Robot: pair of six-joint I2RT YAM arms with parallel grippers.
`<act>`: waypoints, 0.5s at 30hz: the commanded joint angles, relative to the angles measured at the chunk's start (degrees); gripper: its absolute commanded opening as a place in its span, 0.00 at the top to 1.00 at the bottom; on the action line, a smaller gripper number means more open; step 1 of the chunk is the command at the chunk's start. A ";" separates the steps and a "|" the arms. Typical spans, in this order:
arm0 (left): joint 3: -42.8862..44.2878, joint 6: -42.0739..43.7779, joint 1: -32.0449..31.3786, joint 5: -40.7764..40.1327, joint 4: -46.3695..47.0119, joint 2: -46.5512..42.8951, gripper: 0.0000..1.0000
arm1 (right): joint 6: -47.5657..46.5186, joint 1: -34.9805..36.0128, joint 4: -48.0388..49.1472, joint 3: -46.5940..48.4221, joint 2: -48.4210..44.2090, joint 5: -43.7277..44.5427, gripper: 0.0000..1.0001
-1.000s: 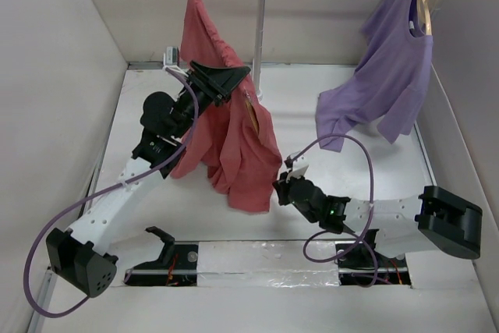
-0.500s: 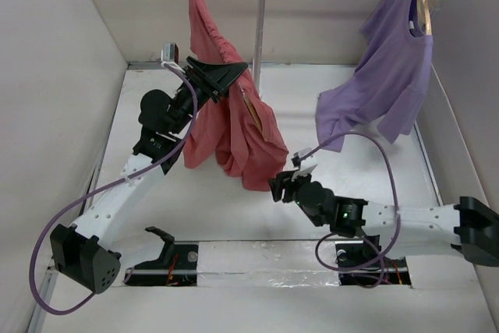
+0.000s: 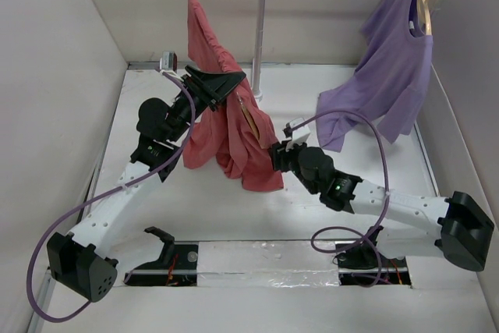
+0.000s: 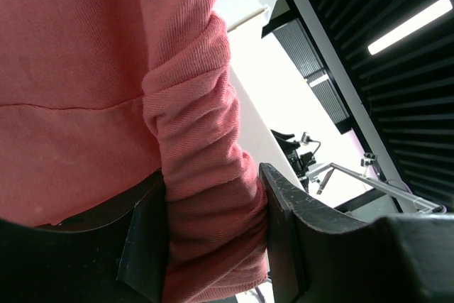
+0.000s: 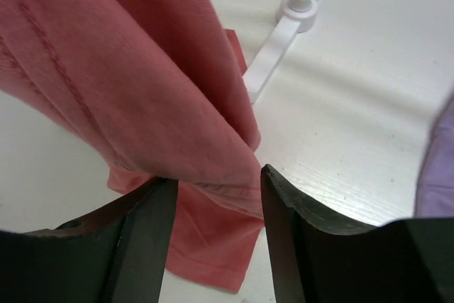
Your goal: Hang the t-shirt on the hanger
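Coral-red cloth fills the middle of the top view. It is the t-shirt (image 3: 230, 134), and it hangs in the air in a long, crumpled bunch. Its top end points up toward eleven o'clock. Its bottom end drops toward five o'clock, low over the white table (image 3: 351, 216).

A thin strip of the orange-tan wooden hanger (image 3: 252, 118) peeks out of a gap in the cloth on the shirt's three o'clock side. The rest of the hanger is hidden inside the shirt, except for a tip that sticks out at the shirt's top end.

The left gripper (image 3: 231, 87) comes in from the shirt's nine o'clock side, high up. In the left wrist view its two black fingers (image 4: 145, 246) squeeze a thick fold of the red cloth between them, so it is clamped on the t-shirt.

The right gripper (image 3: 277, 154) sits at the shirt's four o'clock edge, right by the cloth. In the right wrist view its fingers (image 5: 284, 211) stand apart. A red hem hangs down just in front of the gap, and nothing is pinched.

Behind the shirt, at twelve o'clock, stands the white pole of a clothes rack (image 3: 259, 37). Its foot rests on the table.

At two o'clock a purple t-shirt (image 3: 390, 76) hangs from a pale wooden hanger (image 3: 425, 5) on the rack's top bar.
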 commanded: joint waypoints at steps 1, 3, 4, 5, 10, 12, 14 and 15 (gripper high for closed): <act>0.79 1.08 0.15 0.99 5.97 -2.79 1.00 | -3.09 -2.10 2.62 3.27 0.06 -6.70 0.46; 0.88 0.99 0.15 1.17 5.88 -2.70 1.00 | -3.36 -3.16 3.50 3.35 0.67 -9.68 0.51; 0.88 0.99 0.15 1.17 5.88 -2.70 1.00 | -3.27 -3.94 4.38 3.36 1.02 -10.13 0.56; 0.88 0.91 0.15 1.08 5.88 -2.61 1.00 | -3.44 -4.47 4.82 3.27 1.72 -10.49 0.67; 2.28 0.99 0.15 0.47 5.70 -1.91 1.00 | 0.24 -5.01 2.99 2.31 2.17 -13.56 1.00; 3.51 0.21 0.15 -0.24 7.02 -1.21 1.00 | 3.84 -5.01 3.85 -1.29 2.26 -15.57 1.00; 4.83 -0.50 0.68 -0.24 7.99 0.28 1.00 | 7.52 -5.53 6.40 -5.23 3.13 -16.81 1.00; 6.66 -0.85 0.68 -0.24 8.16 0.90 1.00 | 8.50 -5.53 6.84 -6.13 3.66 -17.43 1.00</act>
